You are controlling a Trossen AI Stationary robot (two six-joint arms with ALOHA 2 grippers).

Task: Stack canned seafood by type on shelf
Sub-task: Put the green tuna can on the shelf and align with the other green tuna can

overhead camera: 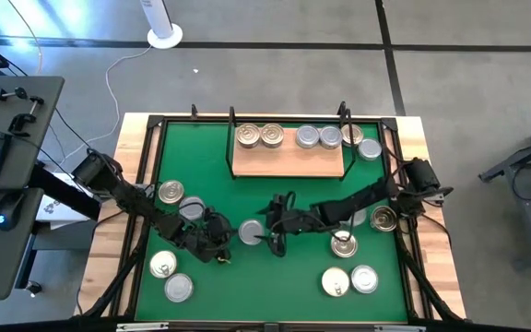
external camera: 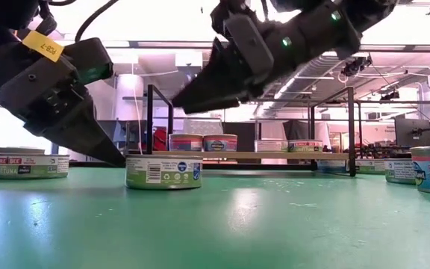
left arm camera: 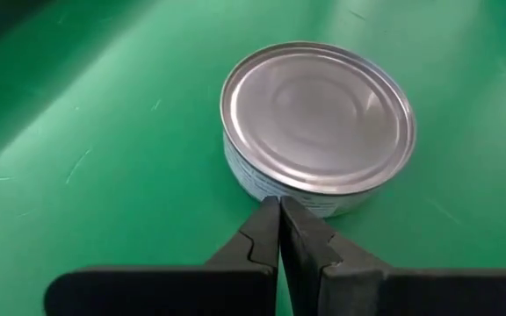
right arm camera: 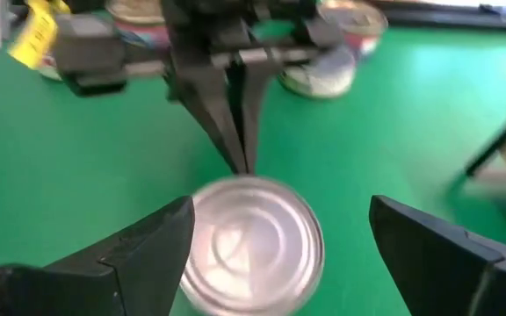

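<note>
A silver-lidded can (left arm camera: 317, 114) stands flat on the green mat (overhead camera: 293, 286), near its middle (overhead camera: 250, 231). My left gripper (left arm camera: 279, 206) is shut and slants down at the can's side (external camera: 119, 159). My right gripper (right arm camera: 281, 211) is open and hangs above the can (external camera: 181, 104), one finger on either side, touching nothing. The shelf (overhead camera: 289, 161), a tan board with black uprights, stands at the mat's far side. On it rest two gold-lidded cans (overhead camera: 259, 136) and two silver ones (overhead camera: 319, 138). My left gripper meets the can's side wall (left arm camera: 275, 195) with the tips of its shut fingers, up near the top rim. The fingers slant down from the table's left side. The can stays upright, its base flat on the mat.
Loose cans lie on the mat: two at the left (overhead camera: 181, 200), two at the near left (overhead camera: 171, 277), three at the near right (overhead camera: 348, 272), two at the right (overhead camera: 383, 219). Two more (overhead camera: 360, 142) sit by the shelf's right end. A black frame edges the mat.
</note>
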